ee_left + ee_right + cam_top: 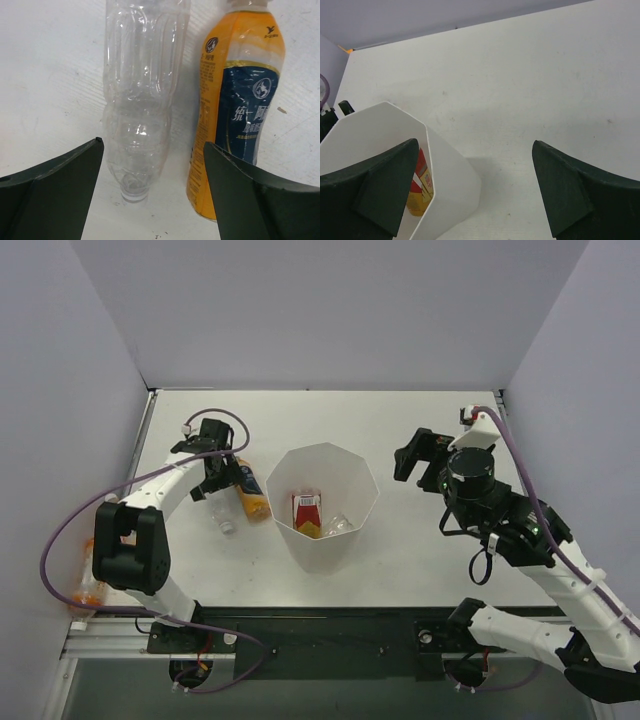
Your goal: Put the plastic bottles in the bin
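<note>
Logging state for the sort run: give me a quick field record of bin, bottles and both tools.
bin: white faceted bin, table centre, upright
in bin: red-label bottle, clear plastic item
on table: empty clear bottle, orange blue-label bottle, both lying left of bin
left tool: open, over the empty clear bottle
right tool: open, empty, right of bin

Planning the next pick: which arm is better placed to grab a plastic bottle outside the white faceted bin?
Left: its jaws stand open over the clear empty bottle and the orange blue-labelled bottle. The right arm's open jaws face the table and the white bin.
</note>
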`<move>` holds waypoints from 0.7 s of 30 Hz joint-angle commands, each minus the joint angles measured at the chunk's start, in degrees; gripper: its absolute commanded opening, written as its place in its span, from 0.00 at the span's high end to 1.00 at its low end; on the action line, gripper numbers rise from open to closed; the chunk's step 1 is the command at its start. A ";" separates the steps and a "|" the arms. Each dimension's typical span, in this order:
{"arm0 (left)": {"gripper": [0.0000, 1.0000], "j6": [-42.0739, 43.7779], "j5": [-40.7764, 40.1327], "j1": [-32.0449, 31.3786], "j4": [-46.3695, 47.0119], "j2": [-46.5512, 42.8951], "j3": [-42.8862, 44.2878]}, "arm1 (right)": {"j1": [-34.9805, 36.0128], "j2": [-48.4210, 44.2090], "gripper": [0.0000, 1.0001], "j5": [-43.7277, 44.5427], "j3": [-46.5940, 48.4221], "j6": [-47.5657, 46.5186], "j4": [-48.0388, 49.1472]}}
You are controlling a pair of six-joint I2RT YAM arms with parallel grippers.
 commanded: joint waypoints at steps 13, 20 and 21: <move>0.16 3.84 -0.77 2.52 3.69 3.40 -2.20 | -0.21 1.13 0.10 -0.78 -2.31 2.90 -0.14; 0.37 4.37 0.82 3.05 2.64 3.50 -1.15 | -0.21 0.78 0.10 -0.08 -2.75 2.63 -0.23; 0.38 4.46 0.30 2.96 2.02 2.89 -0.19 | -0.21 0.69 0.10 0.01 -2.75 2.46 -0.23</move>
